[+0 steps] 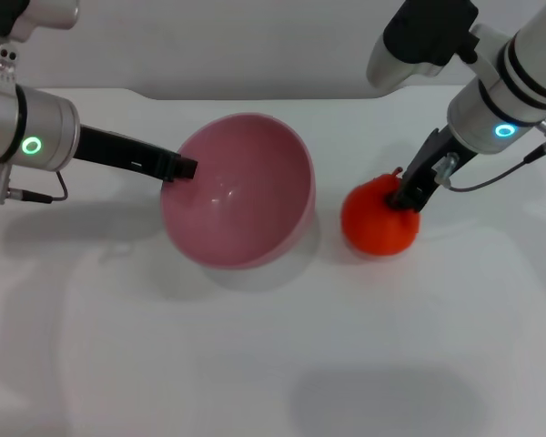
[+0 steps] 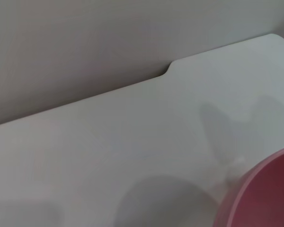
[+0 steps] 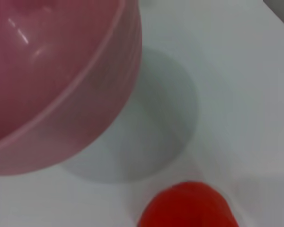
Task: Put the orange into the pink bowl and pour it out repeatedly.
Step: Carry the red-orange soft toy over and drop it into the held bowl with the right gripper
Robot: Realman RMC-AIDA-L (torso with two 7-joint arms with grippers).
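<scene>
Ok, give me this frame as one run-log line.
left gripper: holding tilted bowl by rim | right gripper: on orange | orange: on table, right of bowl | bowl: empty

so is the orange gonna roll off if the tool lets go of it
Probably a little: the orange is round and sits on a flat white table. Its slightly lumpy shape may stop it soon. The right tool sits on its top, so release looks low.
</scene>
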